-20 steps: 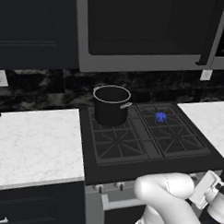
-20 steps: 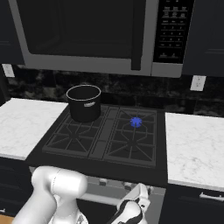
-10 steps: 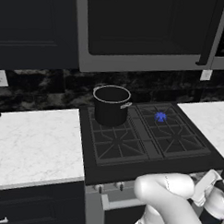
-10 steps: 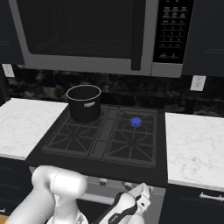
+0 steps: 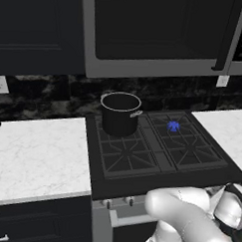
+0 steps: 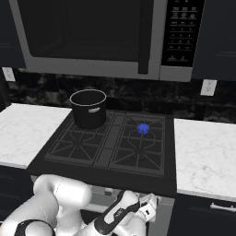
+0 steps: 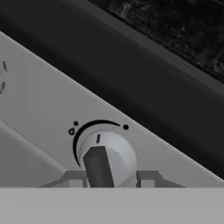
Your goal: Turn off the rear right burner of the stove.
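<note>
One knob (image 7: 106,158) sits between our gripper's (image 7: 107,177) parted fingers; the rear right burner (image 6: 143,128) flames; next, we rotate it off.

Around the knob (image 7: 106,158) on the stove (image 7: 52,100) front: black arc, small ring mark, dot. Microwave (image 6: 92,37) keypad print too small to read.

Blue flame burns on the rear right burner (image 5: 173,126)
</note>
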### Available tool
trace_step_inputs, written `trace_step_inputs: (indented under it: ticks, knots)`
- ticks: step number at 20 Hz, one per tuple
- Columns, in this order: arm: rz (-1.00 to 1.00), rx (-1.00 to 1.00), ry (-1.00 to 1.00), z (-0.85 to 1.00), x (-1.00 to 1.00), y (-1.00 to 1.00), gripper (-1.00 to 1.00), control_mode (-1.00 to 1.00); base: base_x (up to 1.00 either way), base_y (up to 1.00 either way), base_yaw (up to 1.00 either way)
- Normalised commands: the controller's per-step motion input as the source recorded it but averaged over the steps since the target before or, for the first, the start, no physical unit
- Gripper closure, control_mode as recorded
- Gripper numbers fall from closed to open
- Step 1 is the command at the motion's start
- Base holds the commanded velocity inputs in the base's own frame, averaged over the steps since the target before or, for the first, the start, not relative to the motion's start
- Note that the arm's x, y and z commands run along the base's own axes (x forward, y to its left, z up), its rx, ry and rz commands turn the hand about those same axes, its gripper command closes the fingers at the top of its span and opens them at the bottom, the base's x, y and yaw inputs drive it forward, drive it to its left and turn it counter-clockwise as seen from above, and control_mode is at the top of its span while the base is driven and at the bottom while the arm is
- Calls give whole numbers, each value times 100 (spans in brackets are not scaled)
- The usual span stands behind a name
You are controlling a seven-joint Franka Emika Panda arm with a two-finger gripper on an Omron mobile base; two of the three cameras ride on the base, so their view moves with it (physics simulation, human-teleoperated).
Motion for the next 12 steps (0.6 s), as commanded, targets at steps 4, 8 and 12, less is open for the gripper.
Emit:
trace_step_inputs:
  ticks: [4,8,12]
  knots:
    - [-9,61,29,41,39,0,100,-100,0,0,0]
    - [-8,67,30,48,42,0,100,-100,0,0,0]
    - [-8,72,33,61,44,0,100,-100,0,0,0]
